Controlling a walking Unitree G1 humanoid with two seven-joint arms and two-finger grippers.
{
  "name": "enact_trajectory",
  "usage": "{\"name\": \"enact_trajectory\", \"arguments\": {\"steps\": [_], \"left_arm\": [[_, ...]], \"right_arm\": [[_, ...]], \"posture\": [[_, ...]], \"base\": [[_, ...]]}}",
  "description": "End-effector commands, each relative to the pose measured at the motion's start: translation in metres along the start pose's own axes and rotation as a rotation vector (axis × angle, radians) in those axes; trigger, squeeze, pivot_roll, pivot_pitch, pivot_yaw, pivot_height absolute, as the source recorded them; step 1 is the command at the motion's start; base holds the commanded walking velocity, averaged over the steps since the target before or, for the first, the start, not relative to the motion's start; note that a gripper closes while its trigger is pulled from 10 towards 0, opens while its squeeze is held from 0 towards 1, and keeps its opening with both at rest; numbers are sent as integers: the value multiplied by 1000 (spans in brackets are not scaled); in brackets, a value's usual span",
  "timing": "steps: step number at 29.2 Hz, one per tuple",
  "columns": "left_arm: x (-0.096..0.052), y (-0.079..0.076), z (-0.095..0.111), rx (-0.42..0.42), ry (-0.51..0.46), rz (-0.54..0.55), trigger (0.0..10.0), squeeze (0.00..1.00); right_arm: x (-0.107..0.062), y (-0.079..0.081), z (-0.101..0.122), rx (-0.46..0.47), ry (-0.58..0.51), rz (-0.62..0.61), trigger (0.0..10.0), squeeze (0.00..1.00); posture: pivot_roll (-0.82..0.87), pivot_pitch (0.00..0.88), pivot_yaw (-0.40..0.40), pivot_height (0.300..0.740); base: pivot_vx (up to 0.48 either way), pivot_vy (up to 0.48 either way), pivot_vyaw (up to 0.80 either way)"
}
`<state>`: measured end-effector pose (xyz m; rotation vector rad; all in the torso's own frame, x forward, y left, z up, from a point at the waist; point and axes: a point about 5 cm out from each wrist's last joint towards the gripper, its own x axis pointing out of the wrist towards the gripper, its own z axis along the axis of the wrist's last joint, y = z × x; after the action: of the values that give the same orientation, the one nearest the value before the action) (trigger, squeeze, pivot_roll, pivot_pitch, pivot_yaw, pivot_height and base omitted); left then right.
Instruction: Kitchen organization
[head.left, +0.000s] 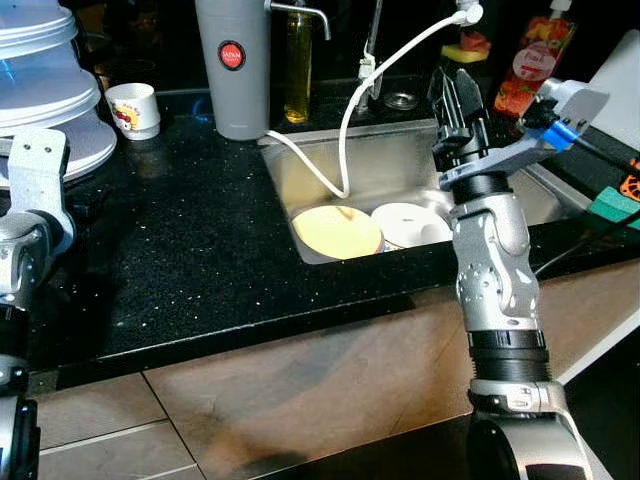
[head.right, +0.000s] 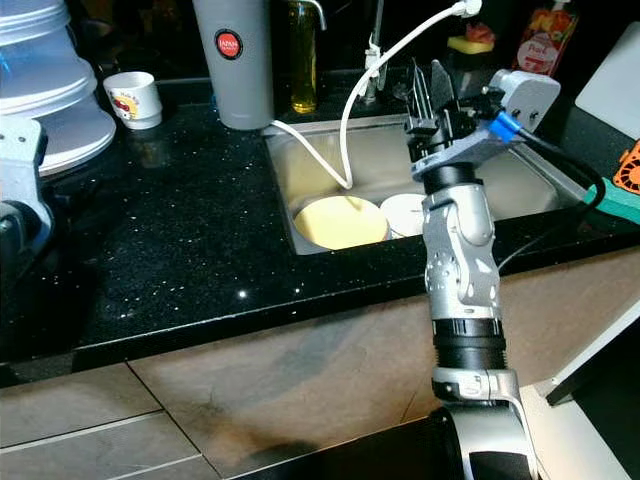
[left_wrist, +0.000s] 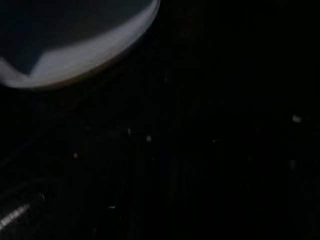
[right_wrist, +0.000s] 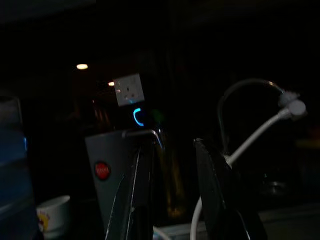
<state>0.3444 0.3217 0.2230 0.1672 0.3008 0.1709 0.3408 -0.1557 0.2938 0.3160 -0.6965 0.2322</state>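
Your right gripper (head.left: 458, 95) hangs above the sink (head.left: 400, 160), fingers slightly apart and holding nothing. Two plates, yellow (head.left: 337, 230) and white (head.left: 410, 224), lie side by side in it. You cannot tell your left gripper's fingers over the desk (head.left: 180, 250).

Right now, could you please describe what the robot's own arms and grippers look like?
The right arm is silver, jointed segments with black rings. Its right gripper has two long black fingers; a white-and-blue wrist module trails a black cable. The left arm shows silver-grey housings.
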Motion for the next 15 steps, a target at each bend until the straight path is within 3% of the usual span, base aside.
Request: {"name": "enact_trajectory", "arguments": {"steps": [1,9,10,11,12,15], "left_arm": [[-2,6,-11,-40,55,-20,10000,0],[-4,12,-38,-60,154,0,10000,0],[-4,11,-44,-81,173,-2,4000,0],[-4,11,-47,-95,185,-4,4000,0],[-4,7,-51,-125,194,-16,0,0],[-5,4,-51,-131,193,-23,0,0]], "right_arm": [[-2,3,2,-2,5,6,10000,0],[-5,0,3,-9,14,-9,10000,0],[-6,-1,3,-9,16,-11,10000,0],[-6,-1,3,-10,17,-12,10000,0],[-6,-1,3,-9,20,-14,10000,0],[-6,-1,4,-9,22,-15,10000,0]], "posture": [[73,0,-1,740],[66,7,1,740],[66,7,1,740],[64,11,-1,740],[64,12,-3,740],[64,13,-5,740]], "base": [[0,0,0],[0,0,0],[0,0,0],[0,0,0],[0,0,0],[0,0,0]]}}
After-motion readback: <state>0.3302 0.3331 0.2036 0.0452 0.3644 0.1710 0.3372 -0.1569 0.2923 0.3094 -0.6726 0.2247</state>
